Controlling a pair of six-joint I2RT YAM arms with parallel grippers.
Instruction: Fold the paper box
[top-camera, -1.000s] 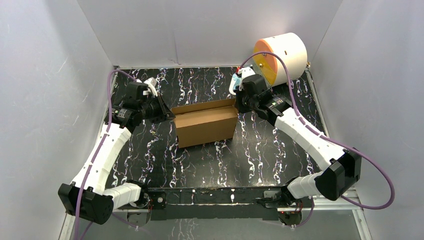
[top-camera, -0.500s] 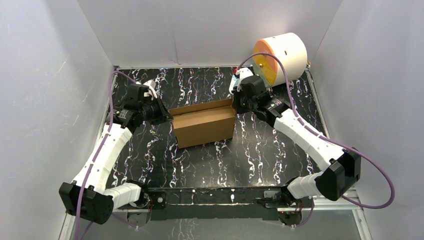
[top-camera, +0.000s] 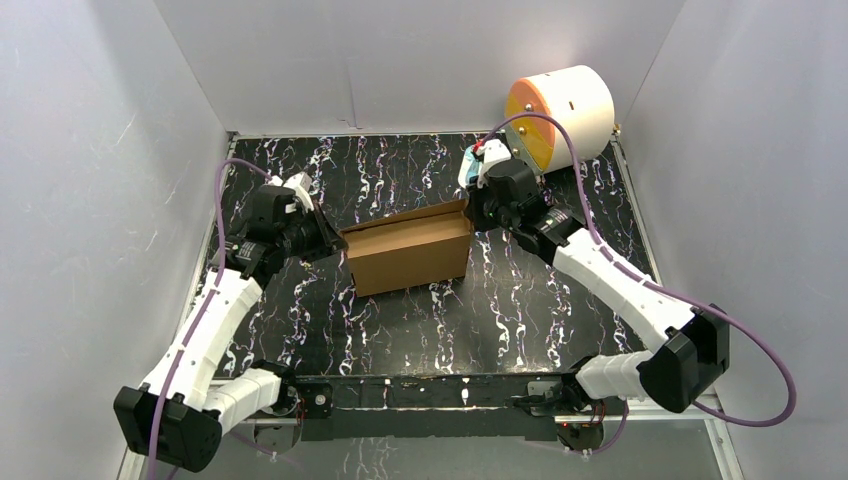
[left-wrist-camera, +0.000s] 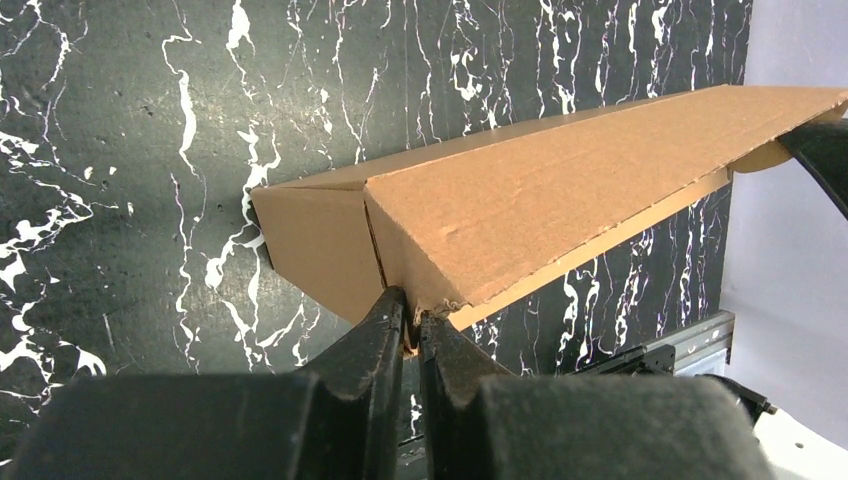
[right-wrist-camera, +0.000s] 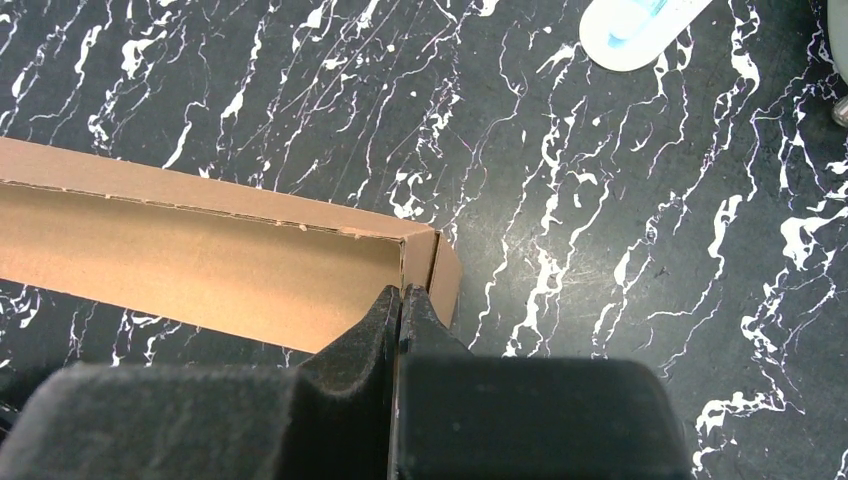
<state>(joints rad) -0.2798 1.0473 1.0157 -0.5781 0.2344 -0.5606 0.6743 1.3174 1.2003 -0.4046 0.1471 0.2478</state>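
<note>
The paper box (top-camera: 410, 250) is plain brown cardboard, partly formed, standing on the black marbled table in the middle of the top view. My left gripper (top-camera: 336, 235) is shut on the box's left end, pinching the lid's corner edge (left-wrist-camera: 412, 312). My right gripper (top-camera: 470, 208) is shut on the box's right end wall (right-wrist-camera: 402, 292). The lid panel (left-wrist-camera: 560, 200) slopes over the box. The box interior (right-wrist-camera: 200, 265) shows in the right wrist view.
A white-and-orange cylinder (top-camera: 560, 112) lies at the back right corner. A small white-and-blue object (right-wrist-camera: 640, 28) lies on the table behind the right gripper. Grey walls enclose the table on three sides.
The left arm has shifted slightly down and left, and the right gripper has barely moved. The box has stayed in place. Both grips hold.
</note>
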